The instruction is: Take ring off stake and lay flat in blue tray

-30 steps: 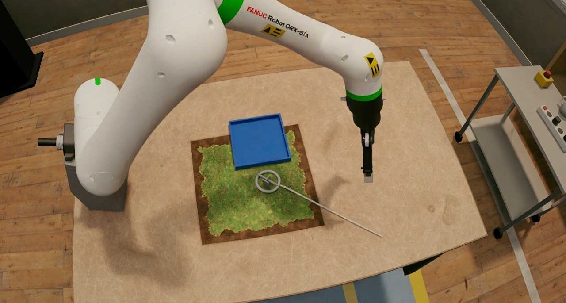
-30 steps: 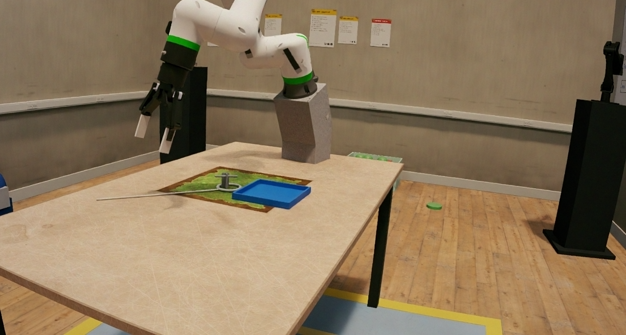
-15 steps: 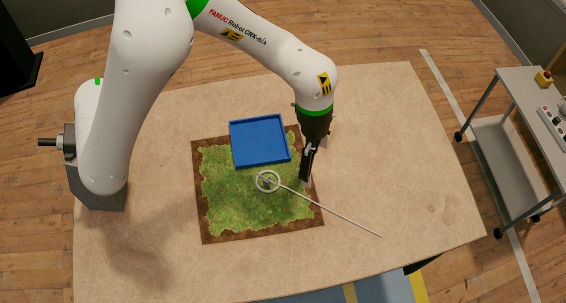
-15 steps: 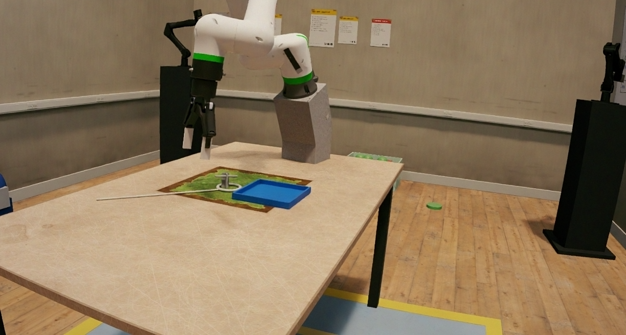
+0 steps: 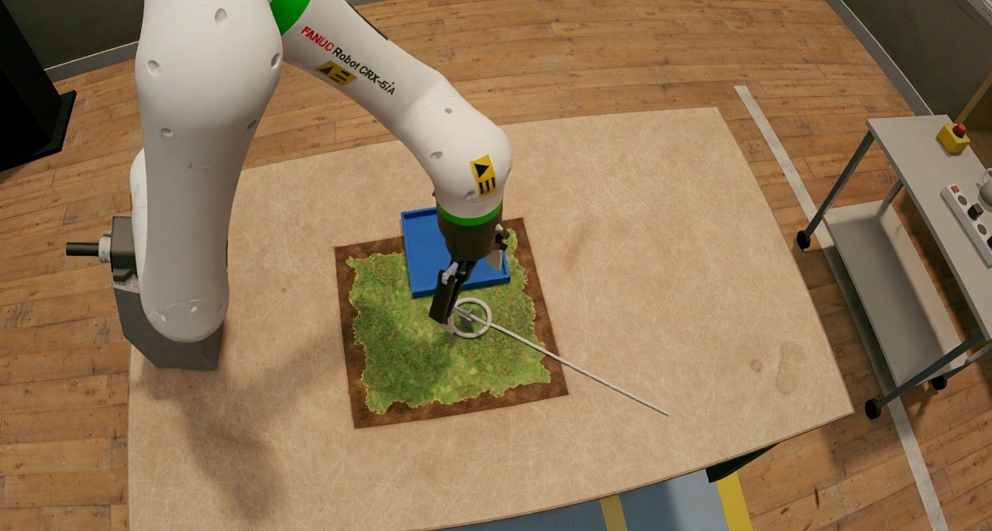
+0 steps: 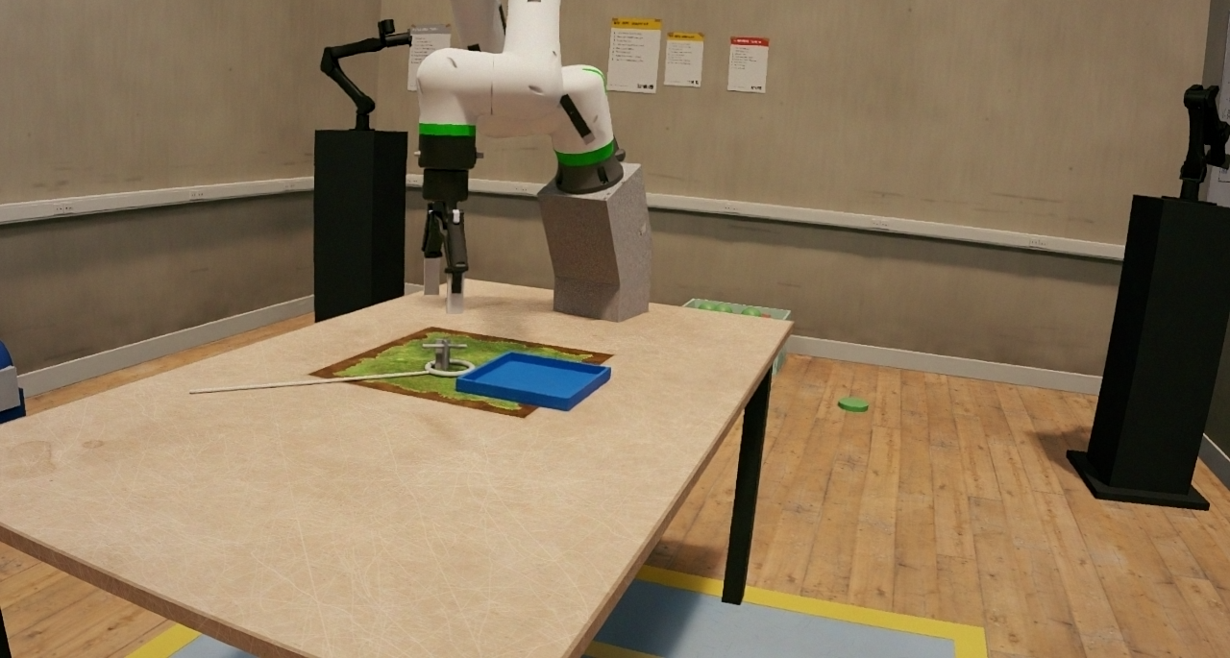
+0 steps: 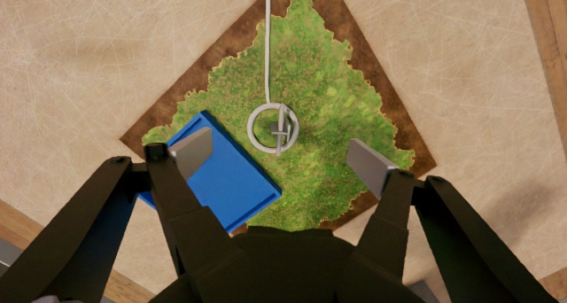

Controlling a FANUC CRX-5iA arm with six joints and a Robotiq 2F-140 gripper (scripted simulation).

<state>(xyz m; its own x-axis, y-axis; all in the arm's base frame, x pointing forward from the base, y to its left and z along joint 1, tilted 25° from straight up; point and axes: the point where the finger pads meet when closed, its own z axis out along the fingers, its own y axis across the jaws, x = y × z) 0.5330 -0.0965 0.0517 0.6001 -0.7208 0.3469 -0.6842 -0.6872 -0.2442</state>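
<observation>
We see a broad table (image 6: 360,499) of pale, scuffed board beneath the pincer (image 7: 283,157), and on it a square mat (image 5: 388,361) with a mossy green centre and a ragged brown border. Below the pincer and slightly to its side sits the blue tray (image 6: 532,378), a shallow square with low walls and a smooth flat floor; we find nothing lying in it. Straight under the gap between the pincer's flat grey pads (image 7: 370,167) stands the stake (image 6: 444,353), a short grey metal post with a crossbar on top. The ring (image 7: 253,135), a thin pale hoop, lies flat on the mat around the stake's foot, with a slim cord (image 5: 589,377) trailing away across the table. The pincer hangs well above them, spread wide and gripping nothing.
</observation>
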